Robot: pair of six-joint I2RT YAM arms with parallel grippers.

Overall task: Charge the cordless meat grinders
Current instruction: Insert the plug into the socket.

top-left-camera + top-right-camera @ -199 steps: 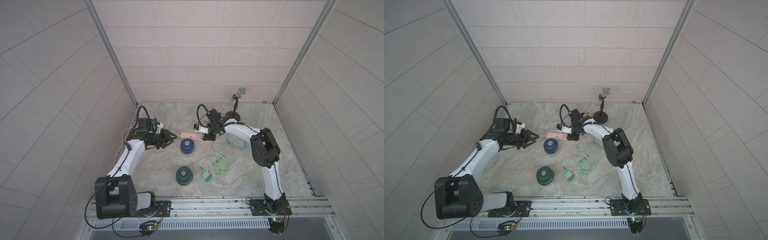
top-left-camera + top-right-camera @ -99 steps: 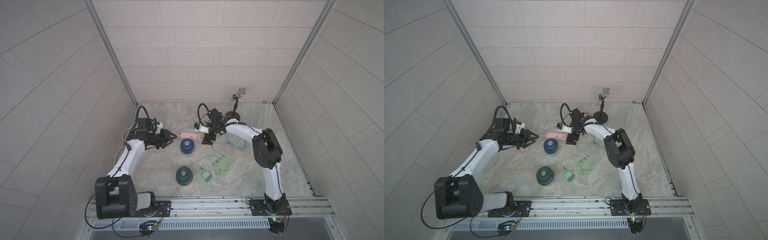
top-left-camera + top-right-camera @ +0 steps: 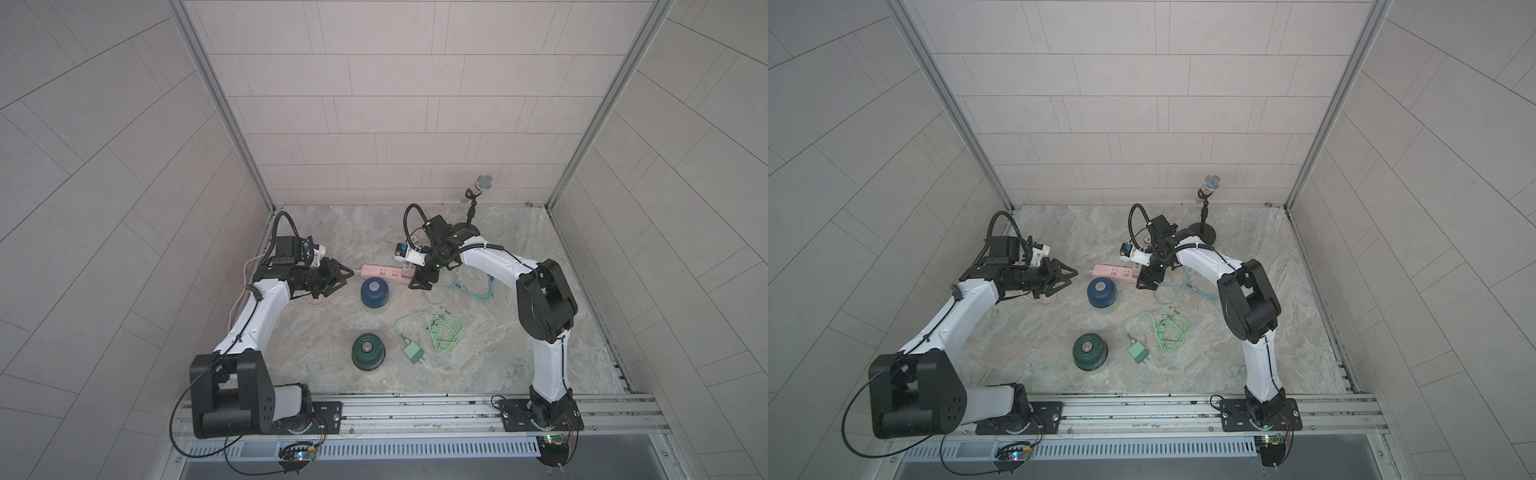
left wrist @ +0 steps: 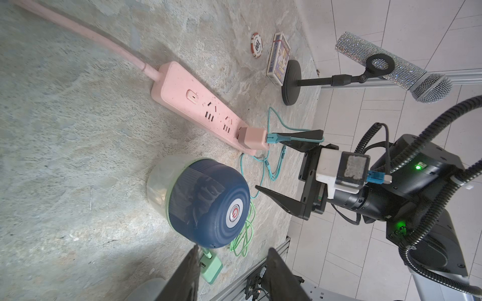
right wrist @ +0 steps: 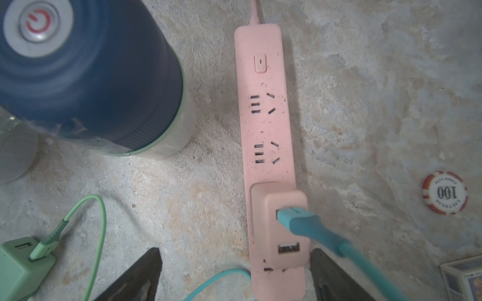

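**A:** Where do the grinders stand?

**B:** Both are upright on the worktop [image 3: 316,332]. The blue grinder [image 3: 374,292] is near the middle, just in front of the pink power strip [image 3: 380,273]. The green grinder [image 3: 368,351] is closer to the front edge, well apart from the blue one. The green adapter [image 3: 413,353] lies just beside the green grinder, toward the right edge.

**A:** Is anything in the strip?

**B:** A pink adapter [image 5: 281,226] sits in the socket at its right-hand end. A teal cable [image 5: 313,229] is plugged into one of its two ports.

**A:** And the right claw [image 5: 234,250]?

**B:** It is spread wide and points down over that adapter, with one finger on either side. It grips nothing.

**A:** The left claw [image 3: 349,276]?

**B:** It hovers well above the worktop, near the strip's cord end, toward the left edge. Its fingers are parted with nothing between them.
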